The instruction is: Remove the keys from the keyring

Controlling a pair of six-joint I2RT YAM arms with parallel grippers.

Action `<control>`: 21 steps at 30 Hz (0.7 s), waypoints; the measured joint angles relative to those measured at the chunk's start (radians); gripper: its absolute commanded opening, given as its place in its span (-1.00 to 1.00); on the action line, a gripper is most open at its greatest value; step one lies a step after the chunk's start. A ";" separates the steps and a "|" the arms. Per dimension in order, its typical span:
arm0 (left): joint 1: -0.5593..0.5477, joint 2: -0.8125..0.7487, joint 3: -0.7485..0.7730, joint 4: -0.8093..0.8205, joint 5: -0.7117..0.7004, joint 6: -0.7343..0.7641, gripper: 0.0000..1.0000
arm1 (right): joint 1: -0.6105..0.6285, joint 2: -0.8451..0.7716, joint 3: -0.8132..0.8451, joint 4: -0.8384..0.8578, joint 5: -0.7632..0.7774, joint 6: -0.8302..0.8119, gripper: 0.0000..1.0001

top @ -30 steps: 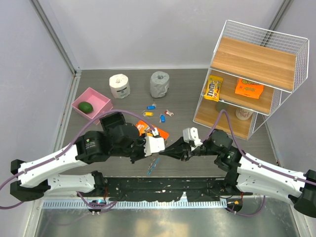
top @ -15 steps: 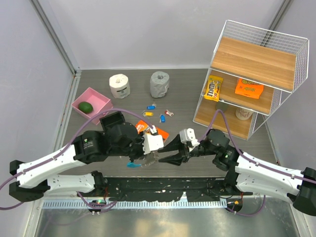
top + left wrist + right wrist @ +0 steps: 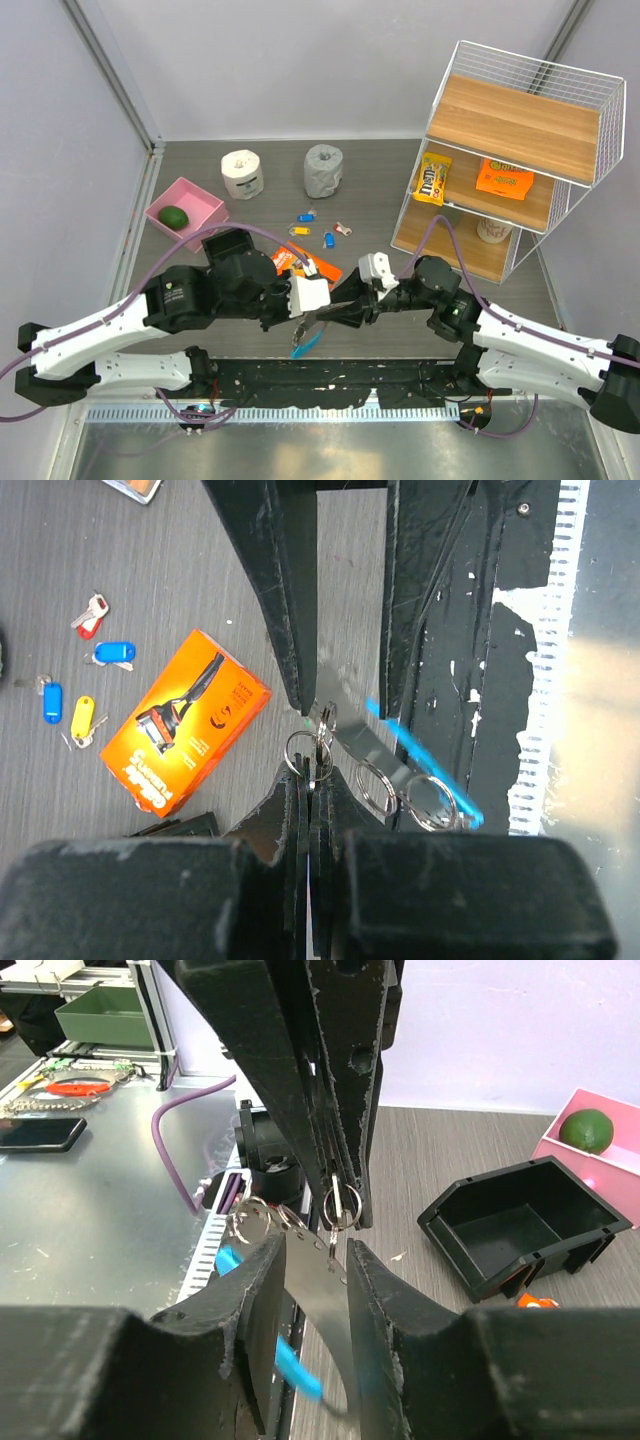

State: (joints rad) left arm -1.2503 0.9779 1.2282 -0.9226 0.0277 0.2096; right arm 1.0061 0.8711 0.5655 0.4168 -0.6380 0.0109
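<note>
The keyring is a curved grey metal band (image 3: pixel 362 742) with a light-blue edge (image 3: pixel 425 765), and it hangs in the air between my grippers (image 3: pixel 305 340). Several split rings (image 3: pixel 378 785) hang from it. The grey key cluster does not show. My left gripper (image 3: pixel 310 770) is shut on one small split ring (image 3: pixel 313 750) joined to the band; it also shows in the top view (image 3: pixel 303 315). My right gripper (image 3: pixel 315 1250) faces it (image 3: pixel 328 314), closing on the band (image 3: pixel 318 1295) across its width, one finger on each edge.
An orange razor box (image 3: pixel 305 265) lies just behind the grippers. Small blue, yellow and pink tagged keys (image 3: pixel 307 217) lie farther back. There is a black bin (image 3: pixel 525 1220), a pink tray with a lime (image 3: pixel 185 212), two rolls (image 3: pixel 242 174), and a wire shelf (image 3: pixel 510 150) at the right.
The right gripper was open half a second ago and is now closing on the band. The blue keyring swung out left, then back under the grippers. Both arms shifted slightly left.
</note>
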 measured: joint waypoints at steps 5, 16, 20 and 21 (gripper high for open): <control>-0.006 0.002 0.000 -0.002 -0.001 0.006 -1.00 | 0.000 0.027 0.005 0.002 -0.004 0.010 -0.36; -0.016 0.002 0.005 -0.009 -0.014 0.006 -1.00 | 0.000 0.074 0.024 0.029 -0.046 0.041 -0.90; -0.020 0.001 0.003 -0.001 -0.025 0.003 -1.00 | 0.000 0.055 0.023 0.029 -0.047 0.041 -0.90; -0.020 -0.001 0.002 0.006 -0.025 0.001 -1.00 | 0.000 0.045 0.022 0.030 -0.045 0.041 -0.90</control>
State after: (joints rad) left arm -1.2705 0.9768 1.2297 -0.9161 0.0029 0.2108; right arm 1.0065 0.9157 0.5877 0.4469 -0.6834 0.0517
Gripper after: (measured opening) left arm 0.036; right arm 0.063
